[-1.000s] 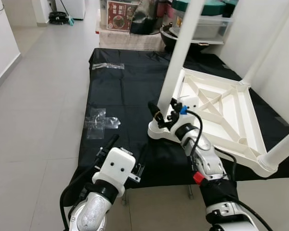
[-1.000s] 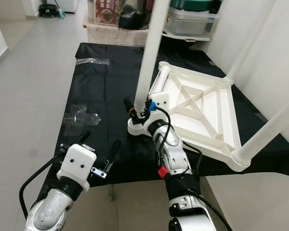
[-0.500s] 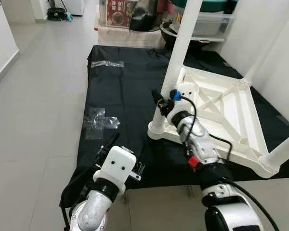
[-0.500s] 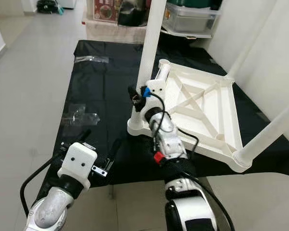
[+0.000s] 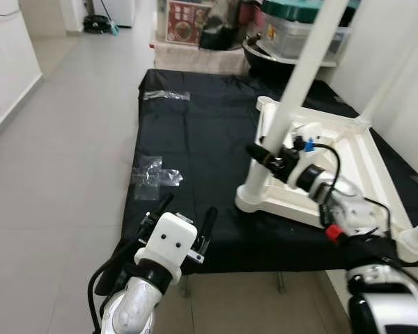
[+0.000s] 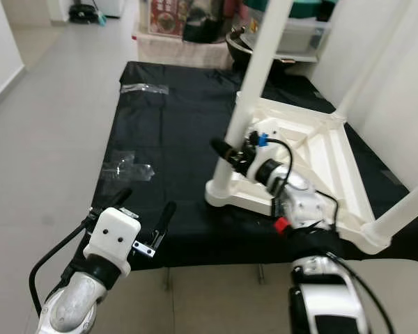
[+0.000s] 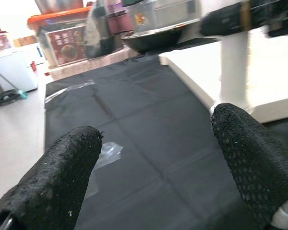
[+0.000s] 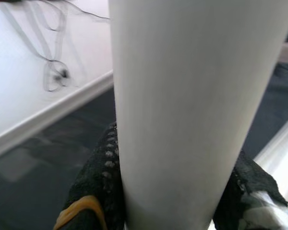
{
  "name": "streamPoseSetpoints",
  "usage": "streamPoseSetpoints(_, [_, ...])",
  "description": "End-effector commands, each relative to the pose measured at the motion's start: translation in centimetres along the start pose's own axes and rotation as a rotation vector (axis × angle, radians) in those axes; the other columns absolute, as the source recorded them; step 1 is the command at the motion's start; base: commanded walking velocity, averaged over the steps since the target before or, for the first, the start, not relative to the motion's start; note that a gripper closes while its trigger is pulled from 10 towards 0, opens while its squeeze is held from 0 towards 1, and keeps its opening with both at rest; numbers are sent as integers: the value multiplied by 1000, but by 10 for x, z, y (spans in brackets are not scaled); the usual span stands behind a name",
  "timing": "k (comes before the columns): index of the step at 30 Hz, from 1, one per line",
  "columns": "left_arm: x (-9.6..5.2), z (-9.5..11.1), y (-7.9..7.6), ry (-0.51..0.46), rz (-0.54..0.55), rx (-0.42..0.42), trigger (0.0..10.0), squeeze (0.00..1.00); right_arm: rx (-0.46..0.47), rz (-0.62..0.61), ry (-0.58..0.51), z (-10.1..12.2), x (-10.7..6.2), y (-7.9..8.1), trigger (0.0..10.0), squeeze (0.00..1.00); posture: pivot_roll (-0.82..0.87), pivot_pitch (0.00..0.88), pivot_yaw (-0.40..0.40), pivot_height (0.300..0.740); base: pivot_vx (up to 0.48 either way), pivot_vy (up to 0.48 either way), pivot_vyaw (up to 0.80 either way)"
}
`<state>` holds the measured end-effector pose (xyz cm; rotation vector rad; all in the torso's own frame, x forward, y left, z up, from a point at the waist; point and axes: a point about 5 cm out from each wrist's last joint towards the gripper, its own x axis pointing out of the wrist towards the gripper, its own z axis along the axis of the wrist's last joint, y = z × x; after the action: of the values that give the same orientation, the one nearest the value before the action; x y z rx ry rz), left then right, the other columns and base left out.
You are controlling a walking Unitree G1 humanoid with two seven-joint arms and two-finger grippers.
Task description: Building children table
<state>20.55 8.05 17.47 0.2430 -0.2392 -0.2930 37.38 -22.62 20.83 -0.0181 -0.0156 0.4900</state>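
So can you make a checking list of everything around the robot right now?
Surface: black sheet spread over a table.
Job's things: white upside-down table top lying on the sheet, with white table legs standing up from its corners; nearest leg is leaning.
Clutter: strips of clear tape on the sheet.
Grippers: right gripper shut around the nearest leg, low down; left gripper open, above the sheet's near edge, holding nothing.
Cables: black cable looping on the right arm.
Surroundings: storage boxes and a dark bowl behind the sheet; white wall to the right.
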Motion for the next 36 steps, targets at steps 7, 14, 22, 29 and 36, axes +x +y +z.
streamPoseSetpoints(7, [-2, -2, -1, 10, 1, 3, 10000, 0, 15, -84, 103, -7, -48, -50, 0, 0, 82, 51, -113, 740, 0, 0, 0])
streamPoseSetpoints(14, [-2, -2, -3, 12, -5, -1, 10000, 0, 21, -103, 135, -26, -48, -44, 0, 0, 86, 63, -117, 740, 0, 0, 0])
streamPoseSetpoints(22, [-3, -3, -3, 16, -7, -1, 10000, 0, 48, -359, 176, -39, -62, -67, 10000, 145, 80, 75, -113, 740, 0, 0, 0])
streamPoseSetpoints(29, [-4, -3, -3, 20, -6, -5, 10000, 0, 82, -247, 182, -46, -64, -59, 10000, 1000, 78, 80, -111, 740, 0, 0, 0])
streamPoseSetpoints(36, [-5, -3, -3, 24, -7, -6, 10000, 0, 42, 286, 496, -85, -95, -21, 10000, 0, 78, 89, -114, 740, 0, 0, 0])
